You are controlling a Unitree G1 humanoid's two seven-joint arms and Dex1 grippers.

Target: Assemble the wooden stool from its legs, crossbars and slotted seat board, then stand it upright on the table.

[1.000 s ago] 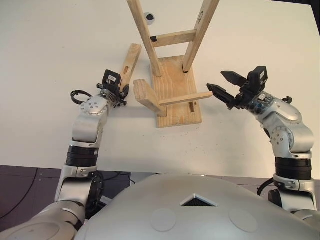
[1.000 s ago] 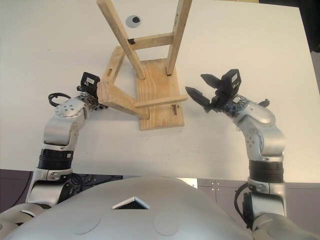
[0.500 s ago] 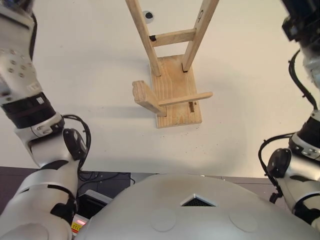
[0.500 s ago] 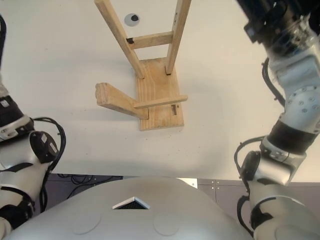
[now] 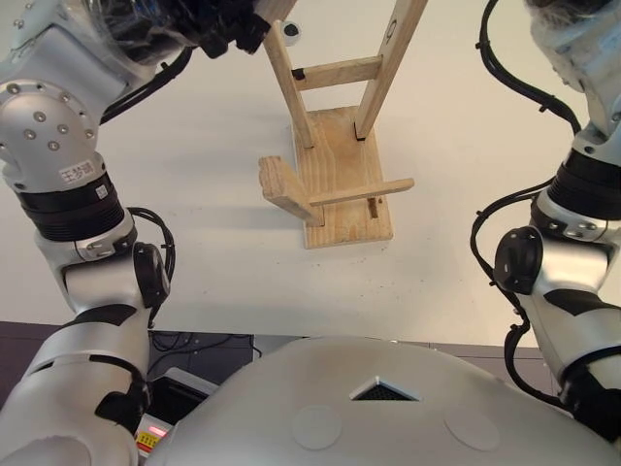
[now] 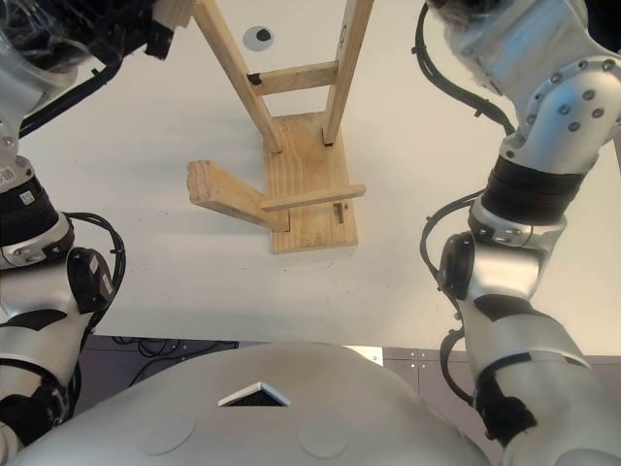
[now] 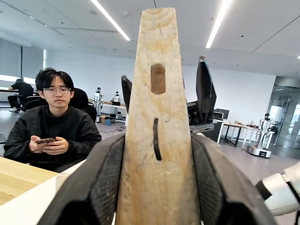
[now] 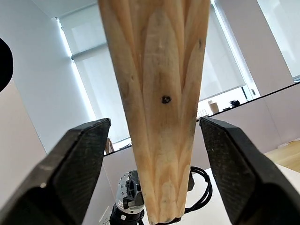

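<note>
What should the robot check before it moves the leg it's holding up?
1. Left gripper shut on leg: ok.
2. Right gripper gripping leg: ok.
3. Two upright legs standing in seat board: ok.
4. Third leg upright: ok.
5. Near slot clear for the leg: cannot tell.

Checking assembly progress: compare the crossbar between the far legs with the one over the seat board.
The far crossbar joins both far legs; the near crossbar is fixed only to the near leg, other end free. Both crossbars sit at about the same height above the seat board. Both: bare wood.
</note>
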